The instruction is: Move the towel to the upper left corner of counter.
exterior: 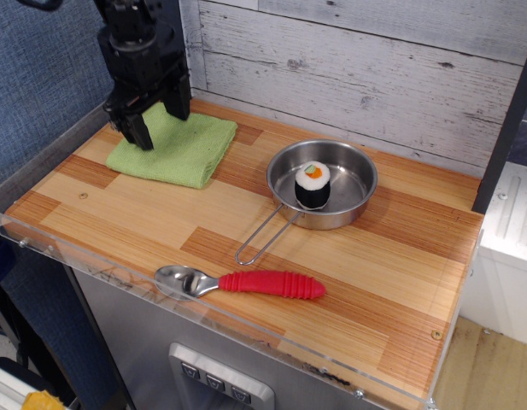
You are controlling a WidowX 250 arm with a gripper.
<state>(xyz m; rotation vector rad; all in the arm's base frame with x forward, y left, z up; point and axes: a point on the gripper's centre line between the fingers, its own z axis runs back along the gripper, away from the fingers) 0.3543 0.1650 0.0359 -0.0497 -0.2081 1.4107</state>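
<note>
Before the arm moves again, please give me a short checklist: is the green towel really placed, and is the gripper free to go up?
1. Light green folded towel lies flat in the upper left corner of the striped wooden counter: ok.
2. Black gripper jaws apart, not pinching cloth: ok.
3. Fingertips lifted clear of the towel: cannot tell.
4. Towel apart from the round steel pan: ok.
5. Red-handled spoon far from the arm: ok.
</note>
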